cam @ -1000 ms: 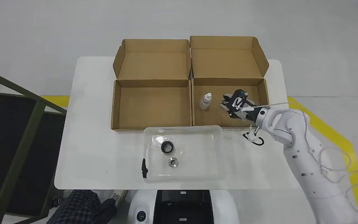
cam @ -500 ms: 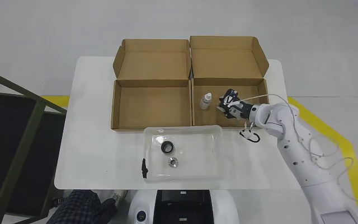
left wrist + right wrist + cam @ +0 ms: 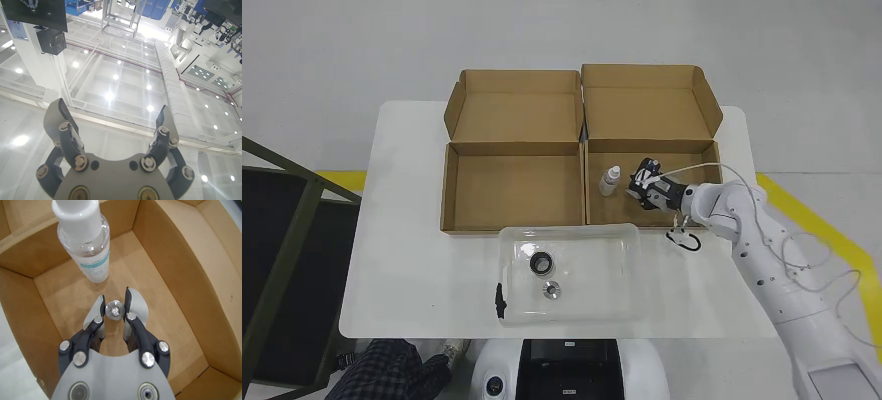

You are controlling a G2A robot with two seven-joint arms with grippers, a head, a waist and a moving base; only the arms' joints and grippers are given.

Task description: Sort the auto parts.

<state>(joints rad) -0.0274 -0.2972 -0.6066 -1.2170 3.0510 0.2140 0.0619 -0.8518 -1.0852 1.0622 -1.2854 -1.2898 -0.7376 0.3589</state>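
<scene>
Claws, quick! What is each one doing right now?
Left claw: open, holding nothing.
Right claw: closed on a small round metal part.

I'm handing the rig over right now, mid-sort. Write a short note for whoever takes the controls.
Right gripper: shut on a round metal part, above the right box, near the upright bottle.
Left gripper: open, holding nothing, pointed at the ceiling.
Clear tray: holds a black ring and a second metal part; a black clip sits at its edge.
Done: bottle is in the right box.
Left: release the held part, then probably sort the tray's pieces; the left box is open.
</scene>
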